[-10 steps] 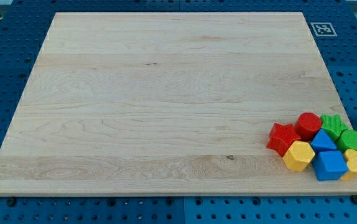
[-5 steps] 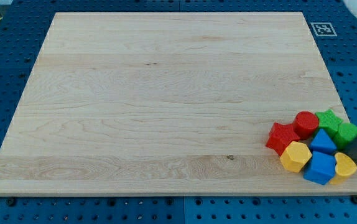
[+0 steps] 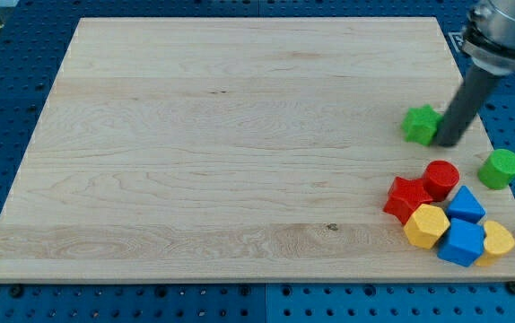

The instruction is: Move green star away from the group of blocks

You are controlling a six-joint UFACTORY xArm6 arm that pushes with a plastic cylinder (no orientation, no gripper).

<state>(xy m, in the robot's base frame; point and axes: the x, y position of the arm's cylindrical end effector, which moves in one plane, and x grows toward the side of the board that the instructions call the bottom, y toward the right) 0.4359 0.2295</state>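
Observation:
The green star [image 3: 420, 124] lies alone on the wooden board [image 3: 240, 144] at the view's right, above the cluster. My tip [image 3: 446, 143] is right beside the star's right edge, touching or nearly touching it. The rod slants up to the view's top right. Below lies the cluster: a red star-like block [image 3: 406, 197], a red cylinder [image 3: 441, 178], a yellow hexagon [image 3: 427, 224], two blue blocks [image 3: 466, 205] [image 3: 462, 242] and a yellow block [image 3: 496, 240]. A green cylinder [image 3: 500, 168] stands apart at the board's right edge.
The board rests on a blue perforated table [image 3: 6, 99]. A fiducial marker [image 3: 465, 41] is at the board's top right corner. The cluster sits close to the board's bottom right edge.
The green star has moved up and left, out of the cluster. The green cylinder has been pushed slightly up. My rod has come from the right edge to beside the star.

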